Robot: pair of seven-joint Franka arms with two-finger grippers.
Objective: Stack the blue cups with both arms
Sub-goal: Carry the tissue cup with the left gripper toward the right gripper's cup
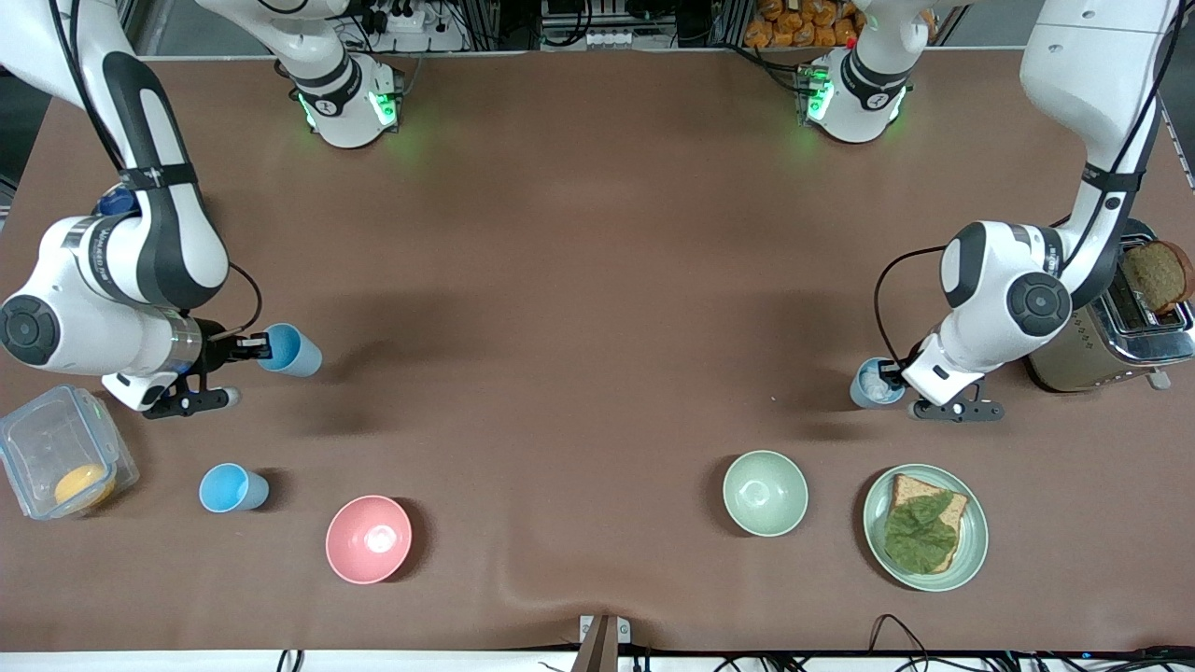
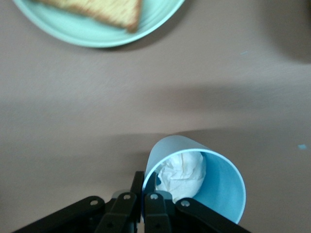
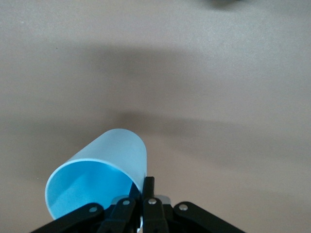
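Right end effector (image 1: 250, 349) sits at mid-left of the front frame, over the brown worktop (image 1: 597, 280), clamped on the rim of a blue cup (image 1: 291, 350). That cup is tilted, mouth turned toward the arm, and appears lifted off the worktop. In the right wrist view the two fingers (image 3: 148, 187) pinch one wall of the same cup (image 3: 99, 177), one inside and one outside; the cup is empty.

Left end effector (image 1: 894, 378) is at mid-right of the front frame, closed on the rim of a second blue cup (image 1: 876, 383). This cup stands roughly upright, just beside the toaster (image 1: 1111, 336) and above the green plate (image 1: 924, 527) in the frame. Left wrist view: fingers (image 2: 138, 187) grip the cup wall (image 2: 218, 189); crumpled white paper (image 2: 182, 172) lies inside it. Can't tell if it touches the worktop.

A third blue cup (image 1: 231, 488) sits free at lower left, nearer the front camera than the right end effector, between the clear plastic container (image 1: 61, 462) and the pink bowl (image 1: 368, 539).

The pale green bowl (image 1: 765, 492) sits at lower centre-right, just beside the plate. The plate carries a bread slice with a lettuce leaf (image 1: 920, 532). A brown bread slice (image 1: 1156, 275) sticks out of the toaster. The container holds something orange (image 1: 79, 483).
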